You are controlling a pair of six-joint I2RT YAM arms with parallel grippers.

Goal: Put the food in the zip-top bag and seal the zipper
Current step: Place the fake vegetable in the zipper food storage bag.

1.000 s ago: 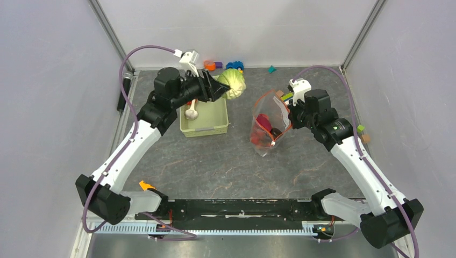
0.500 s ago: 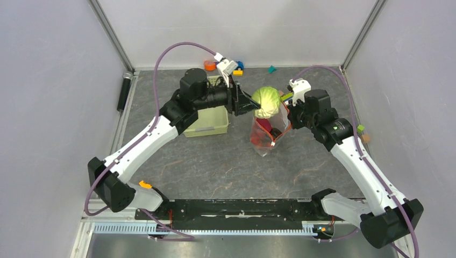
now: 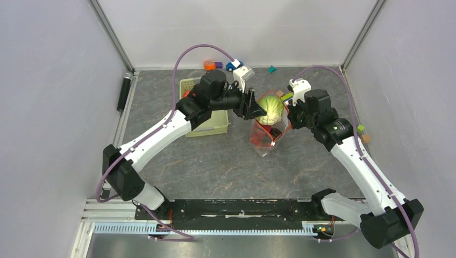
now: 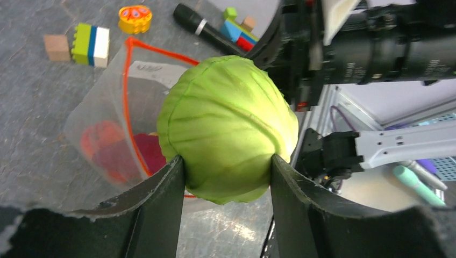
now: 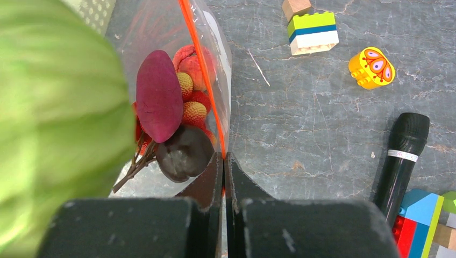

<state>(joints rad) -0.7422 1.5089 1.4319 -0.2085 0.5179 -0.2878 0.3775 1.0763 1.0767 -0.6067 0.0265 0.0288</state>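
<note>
My left gripper (image 3: pixel 262 111) is shut on the round green cabbage (image 3: pixel 271 109) and holds it over the open mouth of the clear zip-top bag (image 3: pixel 262 141). In the left wrist view the cabbage (image 4: pixel 228 129) sits between my fingers (image 4: pixel 161 199) above the bag's orange-red zipper strip (image 4: pixel 129 107). My right gripper (image 5: pixel 223 161) is shut on the bag's zipper edge (image 5: pixel 201 70) and holds the mouth up. Inside the bag lie red lychees (image 5: pixel 188 64), a purple piece (image 5: pixel 158 97) and a dark piece (image 5: pixel 183 153). The cabbage fills the left of the right wrist view (image 5: pixel 54 123).
A pale green slotted basket (image 3: pixel 207 122) stands left of the bag, partly under my left arm. Toy blocks and a car (image 3: pixel 232 65) lie at the back. Blocks (image 5: pixel 313 33), a yellow round toy (image 5: pixel 371 67) and a black microphone (image 5: pixel 400 156) lie right of the bag.
My left gripper has carried the cabbage from beside the basket rightward to over the bag's mouth. The right gripper has kept its hold on the bag edge.
</note>
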